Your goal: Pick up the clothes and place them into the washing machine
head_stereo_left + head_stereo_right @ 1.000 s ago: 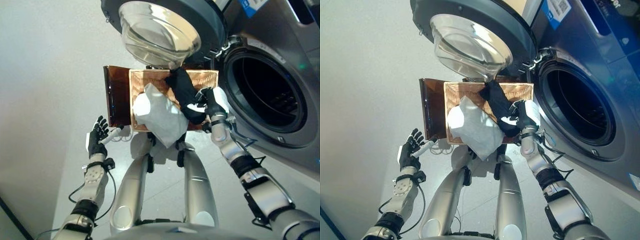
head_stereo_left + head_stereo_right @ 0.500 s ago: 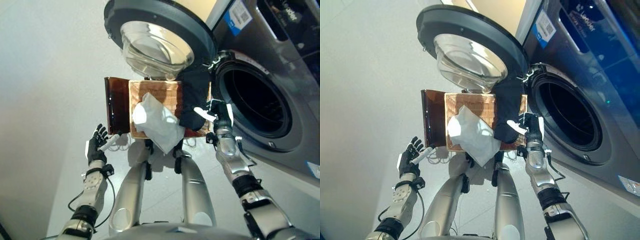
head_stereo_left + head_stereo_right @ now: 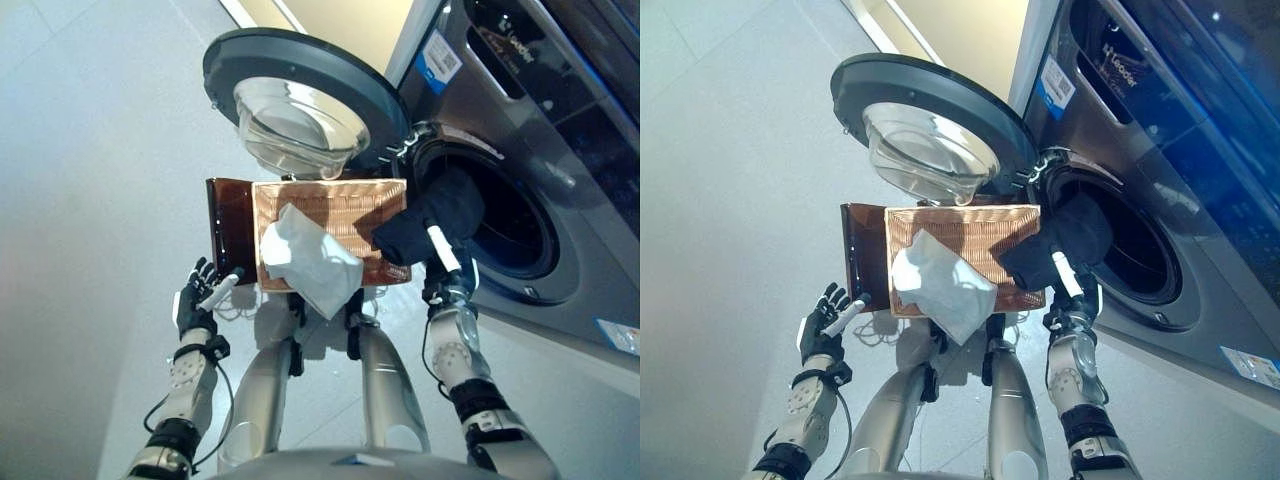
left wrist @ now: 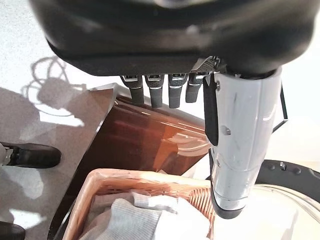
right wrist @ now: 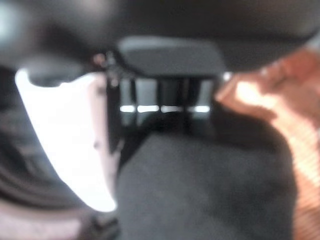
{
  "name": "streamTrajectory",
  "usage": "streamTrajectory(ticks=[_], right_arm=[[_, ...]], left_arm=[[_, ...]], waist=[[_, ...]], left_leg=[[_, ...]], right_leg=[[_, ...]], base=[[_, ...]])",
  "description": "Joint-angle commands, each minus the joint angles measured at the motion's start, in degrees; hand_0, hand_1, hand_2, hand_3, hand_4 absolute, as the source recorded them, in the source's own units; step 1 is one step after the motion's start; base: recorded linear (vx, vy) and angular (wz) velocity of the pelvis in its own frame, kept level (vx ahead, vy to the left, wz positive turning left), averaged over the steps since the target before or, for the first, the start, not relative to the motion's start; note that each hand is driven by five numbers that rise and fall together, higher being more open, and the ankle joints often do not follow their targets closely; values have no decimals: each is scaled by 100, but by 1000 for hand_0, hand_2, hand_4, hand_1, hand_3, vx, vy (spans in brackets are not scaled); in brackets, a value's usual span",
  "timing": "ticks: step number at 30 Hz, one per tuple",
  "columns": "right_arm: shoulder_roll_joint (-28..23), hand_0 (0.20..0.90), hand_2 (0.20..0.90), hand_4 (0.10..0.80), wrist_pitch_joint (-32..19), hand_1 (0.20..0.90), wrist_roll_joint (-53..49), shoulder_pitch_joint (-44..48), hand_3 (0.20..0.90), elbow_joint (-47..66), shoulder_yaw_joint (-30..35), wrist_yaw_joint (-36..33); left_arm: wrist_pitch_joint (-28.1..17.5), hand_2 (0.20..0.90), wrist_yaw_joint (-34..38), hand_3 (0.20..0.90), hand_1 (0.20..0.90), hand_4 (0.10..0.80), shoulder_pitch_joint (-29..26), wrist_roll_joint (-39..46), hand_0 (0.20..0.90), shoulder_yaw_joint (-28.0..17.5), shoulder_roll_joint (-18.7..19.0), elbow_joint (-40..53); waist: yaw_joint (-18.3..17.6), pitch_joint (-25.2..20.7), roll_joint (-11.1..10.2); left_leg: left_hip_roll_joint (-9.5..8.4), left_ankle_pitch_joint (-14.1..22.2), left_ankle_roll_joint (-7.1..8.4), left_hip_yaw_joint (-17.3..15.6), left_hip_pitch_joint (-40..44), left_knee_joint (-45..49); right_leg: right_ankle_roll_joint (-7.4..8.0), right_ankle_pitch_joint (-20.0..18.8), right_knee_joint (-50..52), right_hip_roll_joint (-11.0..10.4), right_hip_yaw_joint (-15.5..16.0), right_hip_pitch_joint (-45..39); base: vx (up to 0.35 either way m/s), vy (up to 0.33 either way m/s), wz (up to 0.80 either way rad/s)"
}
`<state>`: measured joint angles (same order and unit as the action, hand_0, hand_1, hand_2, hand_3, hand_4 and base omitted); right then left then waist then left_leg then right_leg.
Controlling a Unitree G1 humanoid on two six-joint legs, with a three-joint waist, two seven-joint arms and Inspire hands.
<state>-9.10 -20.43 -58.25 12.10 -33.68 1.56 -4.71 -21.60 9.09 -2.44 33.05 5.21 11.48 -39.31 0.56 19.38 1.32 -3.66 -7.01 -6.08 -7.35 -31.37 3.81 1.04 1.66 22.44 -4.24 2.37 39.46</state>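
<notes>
Transfer step: right hand (image 3: 446,268) pinches black garment (image 3: 432,222) at drum mouth (image 3: 505,215); next push in, release; left hand (image 3: 197,298) open, idle.

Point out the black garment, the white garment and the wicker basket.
black garment (image 3: 430,222), left eye view: middle of the bunched cloth at the drum opening.
white garment (image 3: 305,262), left eye view: centre of the cloth.
wicker basket (image 3: 340,200), left eye view: bare woven part.

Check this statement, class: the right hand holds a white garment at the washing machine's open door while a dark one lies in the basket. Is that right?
The colours are swapped. In the left eye view the right hand holds the dark garment at the mouth of the washing machine, its door open, while the white garment lies in the basket.
</notes>
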Motion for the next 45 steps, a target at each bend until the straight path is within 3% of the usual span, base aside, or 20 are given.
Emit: streamTrajectory(ticks=[1,13,30,45], right_arm=[[-96,200,200,300,-716,200,-560,-150,200,337,250,454],[129,200,200,300,-1000,200,-1876,506,200,-558,957,492],[-1723,200,200,300,-996,200,-1771,2489,200,-2386,1669,-444],[-3127,200,200,300,-914,200,-1522,3766,200,-2996,1461,-915]], left_arm=[[-332,900,-37,900,900,800,284,159,900,-195,2,-30],[-334,900,-100,900,900,800,270,352,900,-36,-91,-157],[-237,900,-258,900,900,800,377,303,900,327,-35,-143],[-182,900,-360,900,900,800,508,304,900,517,99,86]], waist=[[-48,-447,180],[6,-402,439],[319,-534,986],[475,-658,1128]], left_leg=[[-35,362,419,-20,-107,167],[-77,317,422,-36,-194,127],[-165,184,446,-54,-249,-104],[-135,132,509,-4,-334,-156]], right_leg=[[132,-451,-888,4,171,-300],[93,-419,-834,34,94,-164],[92,-436,-852,1,-2,-7],[46,-324,-706,26,4,169]], base=[[0,0,0],[-3,2,0],[1,1,0],[10,-16,3]])
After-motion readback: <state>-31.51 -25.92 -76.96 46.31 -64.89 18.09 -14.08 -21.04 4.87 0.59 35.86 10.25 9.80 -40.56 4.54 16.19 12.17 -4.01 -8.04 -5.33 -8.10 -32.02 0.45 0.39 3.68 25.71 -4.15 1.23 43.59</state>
